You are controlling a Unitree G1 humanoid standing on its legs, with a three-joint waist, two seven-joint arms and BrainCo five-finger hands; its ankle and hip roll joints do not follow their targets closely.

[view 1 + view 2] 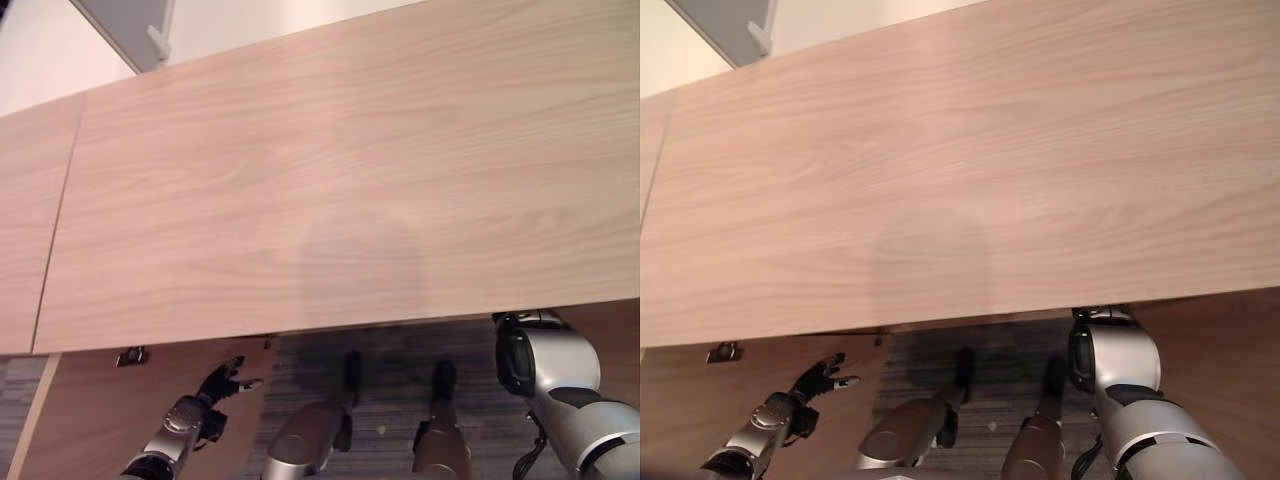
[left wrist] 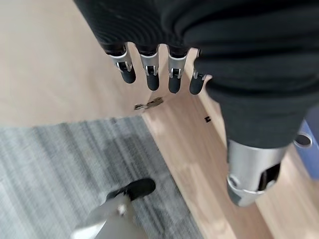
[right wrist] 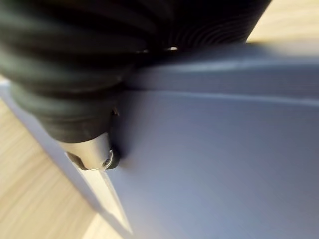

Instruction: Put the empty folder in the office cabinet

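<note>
The office cabinet has a broad light wood top (image 1: 340, 170) that spans the head views. My right arm (image 1: 545, 365) reaches in under its front edge, which hides the hand there. The right wrist view shows my right hand (image 3: 92, 152) with its thumb pressed flat on the pale blue folder (image 3: 214, 164), held close against the hand. Wood grain shows beside the folder. My left hand (image 1: 228, 382) hangs open by the cabinet's open left door (image 1: 90, 420), with straight fingers (image 2: 149, 74) touching nothing. A blue edge with a round ring (image 2: 302, 141) shows past the left thumb.
A metal hinge (image 1: 131, 356) sits on the inner face of the open door. Grey striped carpet (image 1: 390, 360) lies in front of the cabinet. A seam (image 1: 60, 200) splits the top at the left. A grey panel (image 1: 130, 25) stands behind the cabinet at the far left.
</note>
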